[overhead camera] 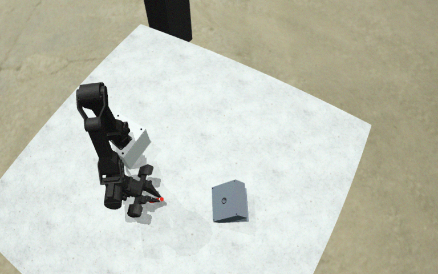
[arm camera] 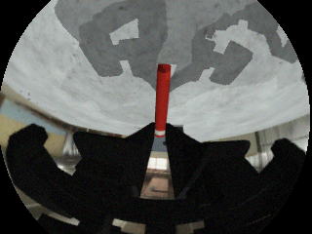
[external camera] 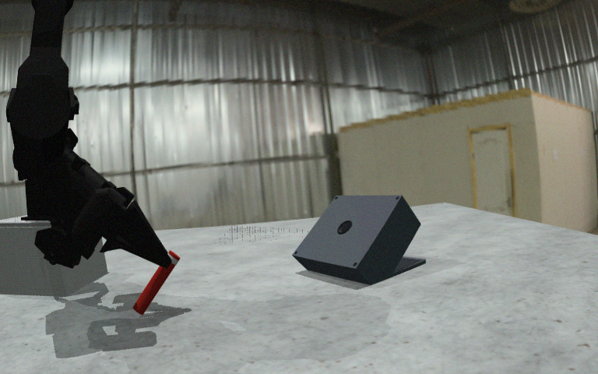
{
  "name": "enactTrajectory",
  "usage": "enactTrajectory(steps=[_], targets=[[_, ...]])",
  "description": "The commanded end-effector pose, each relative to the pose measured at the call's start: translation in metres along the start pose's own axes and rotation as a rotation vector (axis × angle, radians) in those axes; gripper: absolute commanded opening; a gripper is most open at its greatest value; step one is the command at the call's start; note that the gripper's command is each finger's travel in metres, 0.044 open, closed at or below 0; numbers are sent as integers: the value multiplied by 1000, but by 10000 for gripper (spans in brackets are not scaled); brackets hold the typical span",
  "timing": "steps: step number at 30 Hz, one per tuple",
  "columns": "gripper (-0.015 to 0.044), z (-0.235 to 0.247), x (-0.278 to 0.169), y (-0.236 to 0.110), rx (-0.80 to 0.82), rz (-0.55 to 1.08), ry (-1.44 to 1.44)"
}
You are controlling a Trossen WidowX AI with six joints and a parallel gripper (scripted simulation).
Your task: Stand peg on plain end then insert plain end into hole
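Observation:
The red peg (external camera: 154, 283) (arm camera: 162, 97) (overhead camera: 161, 199) has a white band near its upper end. My gripper (external camera: 167, 261) (arm camera: 160, 127) (overhead camera: 157, 198) is shut on the peg at the banded end. The peg is tilted, with its plain end low, at or just above the table (external camera: 441, 308). The sloped grey panel (external camera: 326, 246) (overhead camera: 230, 209) stands to the right of the peg, well apart from it. Its single round hole (external camera: 344, 227) (overhead camera: 223, 200) is in the face and is empty.
The arm's pale grey base block (overhead camera: 137, 146) (external camera: 26, 264) stands behind the gripper. A black post (overhead camera: 167, 17) stands at the table's far edge. The table edges show in the top view.

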State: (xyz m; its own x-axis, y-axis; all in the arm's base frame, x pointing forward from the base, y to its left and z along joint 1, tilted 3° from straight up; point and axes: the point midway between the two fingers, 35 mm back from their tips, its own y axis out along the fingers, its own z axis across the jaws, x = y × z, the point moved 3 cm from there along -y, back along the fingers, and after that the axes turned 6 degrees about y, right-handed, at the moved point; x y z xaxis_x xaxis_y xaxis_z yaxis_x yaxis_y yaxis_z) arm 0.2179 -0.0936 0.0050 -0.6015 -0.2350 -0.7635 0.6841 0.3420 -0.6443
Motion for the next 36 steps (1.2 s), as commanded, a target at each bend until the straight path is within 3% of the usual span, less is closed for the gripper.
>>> enactTrajectory(steps=[1,36], targets=[[49,-2,4,-3,-9,41,0],[49,0,28,-19,-41,341,0]])
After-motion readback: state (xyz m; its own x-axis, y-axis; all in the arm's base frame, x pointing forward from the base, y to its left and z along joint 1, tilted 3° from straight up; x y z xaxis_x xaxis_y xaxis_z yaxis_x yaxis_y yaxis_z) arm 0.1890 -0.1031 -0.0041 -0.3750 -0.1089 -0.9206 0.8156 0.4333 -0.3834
